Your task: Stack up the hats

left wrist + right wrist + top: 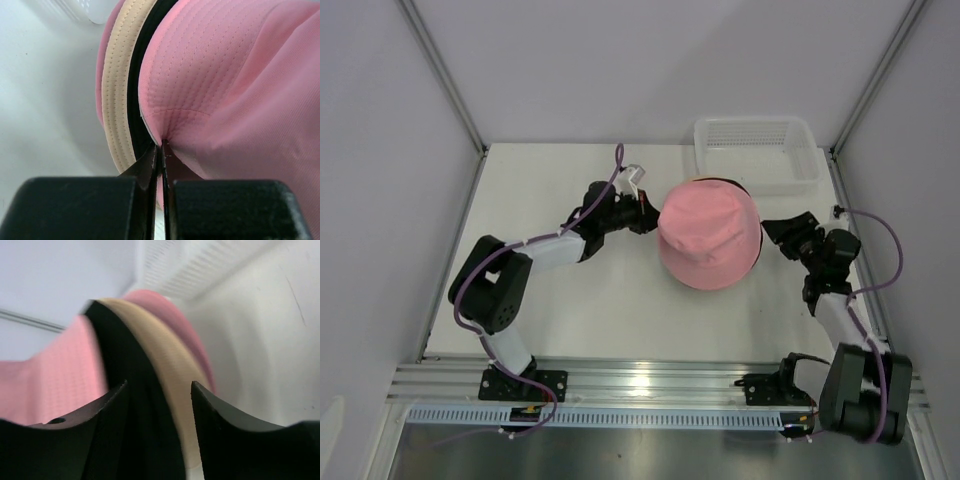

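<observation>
From where I stand, the left gripper (645, 213) is in front of the plastic bin (756, 152) and off past its left end. Its fingers (145, 172) are squeezed almost together, with the brim of the top pink hat (710, 235) pinched thin between them.

The hats sit in one nested pile on the table (570, 320), just in front of the bin. The far edge of the pile reaches the bin's front wall, though I can't tell whether it touches. At the brims the layers show edge on. Under the top pink hat comes the black hat (136, 90), then the beige hat (117, 80), then the bottom pink hat (172, 312) outermost.

The right gripper (772, 232) is in front of the bin's right end, close against the pile. Its fingers (107, 410) are about half open and grip nothing. The black and beige brims show in the gap between them, but that view is too blurred to tell whether either finger touches the fabric.
</observation>
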You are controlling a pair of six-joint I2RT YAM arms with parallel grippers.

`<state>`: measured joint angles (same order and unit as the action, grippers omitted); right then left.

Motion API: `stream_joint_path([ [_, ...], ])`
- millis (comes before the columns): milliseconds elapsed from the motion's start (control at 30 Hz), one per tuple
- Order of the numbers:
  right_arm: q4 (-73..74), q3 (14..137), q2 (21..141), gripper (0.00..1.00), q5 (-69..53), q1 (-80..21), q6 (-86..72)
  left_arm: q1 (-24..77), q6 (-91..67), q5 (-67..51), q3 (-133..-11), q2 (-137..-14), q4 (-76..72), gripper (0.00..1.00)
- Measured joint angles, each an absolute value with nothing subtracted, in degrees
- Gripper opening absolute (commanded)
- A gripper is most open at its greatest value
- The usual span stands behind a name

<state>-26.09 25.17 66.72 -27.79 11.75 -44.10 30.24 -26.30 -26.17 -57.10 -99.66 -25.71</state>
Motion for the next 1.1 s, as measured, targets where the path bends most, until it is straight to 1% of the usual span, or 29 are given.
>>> stream_joint_path([
  [133, -21.91, 25.19, 52.51, 0.65, -28.40, 13.10, -43.51, 30.52, -26.41, -25.98, -57.08, -99.66, -25.80, 0.01],
  [200, -21.34, 25.19, 47.51, 0.66, -28.93, 13.87, -43.55, 30.65, -26.50, -25.96, -56.82, -99.66, -26.17, 0.01],
  [267, -22.44, 24.95, 45.15, 0.66, -30.35, 14.35, -44.40, 30.76, -26.57, -25.91, -56.47, -99.66, -26.74, 0.01],
  [400, -26.24, 21.30, 47.33, 0.67, -33.50, 14.35, -47.35, 30.94, -26.92, -25.65, -55.70, -99.66, -28.12, 0.01],
  [567, -30.13, 14.70, 53.47, 0.68, -36.84, 14.37, -52.80, 31.07, -26.92, -25.61, -55.09, -99.57, -28.99, 0.01],
  [800, -36.53, 13.19, 55.33, 0.67, -38.50, 13.61, -58.17, 31.11, -26.92, -25.15, -54.46, -99.55, -29.41, 0.01],
  [900, -35.35, 13.17, 53.04, 0.68, -37.74, 13.72, -58.43, 31.11, -26.92, -25.02, -54.22, -99.55, -29.45, 0.01],
  [1100, -23.77, 15.16, 42.02, 0.67, -32.03, 13.91, -55.07, 31.24, -26.92, -25.04, -54.11, -99.55, -29.47, 0.01],
])
